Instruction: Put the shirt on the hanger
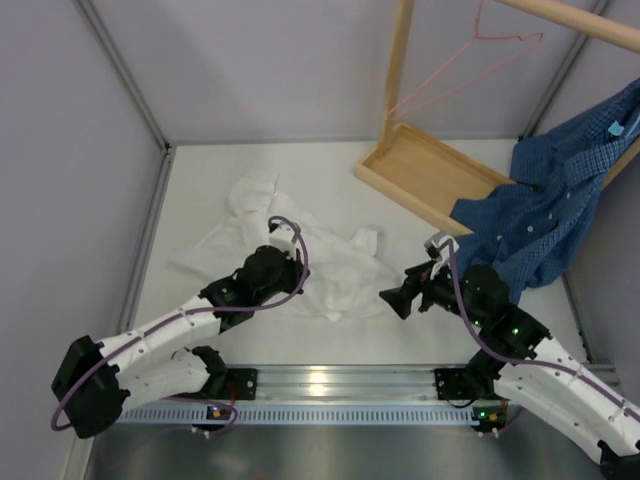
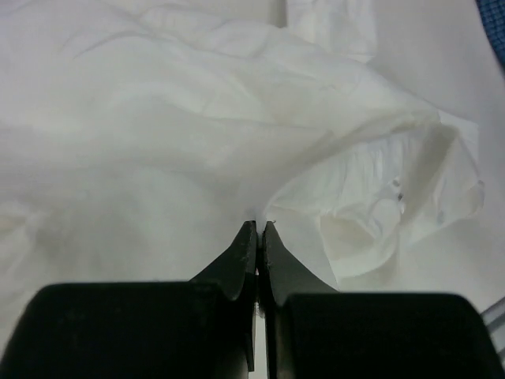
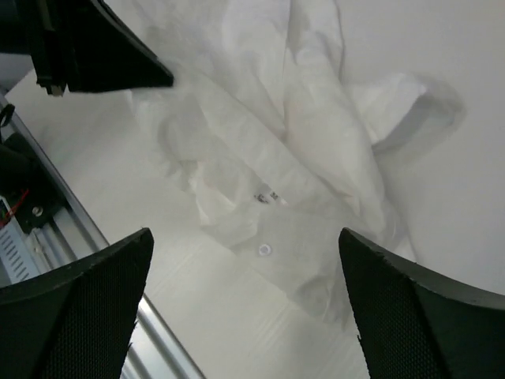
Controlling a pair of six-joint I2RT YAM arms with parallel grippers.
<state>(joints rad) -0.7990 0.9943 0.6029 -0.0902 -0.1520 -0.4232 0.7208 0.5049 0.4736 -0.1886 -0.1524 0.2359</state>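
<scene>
The white shirt (image 1: 330, 275) lies crumpled on the table between the arms. My left gripper (image 1: 298, 272) is raised above the table near its middle, jaws shut, with a thin fold of the shirt (image 2: 197, 118) pinched at the tips (image 2: 259, 225). My right gripper (image 1: 392, 300) hovers at the shirt's right edge, open wide, nothing between its fingers (image 3: 118, 276). Below it, the shirt (image 3: 316, 158) shows a button and a small label. The pink wire hanger (image 1: 470, 60) hangs from the wooden rack at the back right, far from both grippers.
A blue checked shirt (image 1: 550, 210) drapes over the rack's right side. The rack's wooden base tray (image 1: 430, 175) lies on the table at the back right. Grey walls enclose the table. A metal rail (image 1: 340, 385) runs along the near edge.
</scene>
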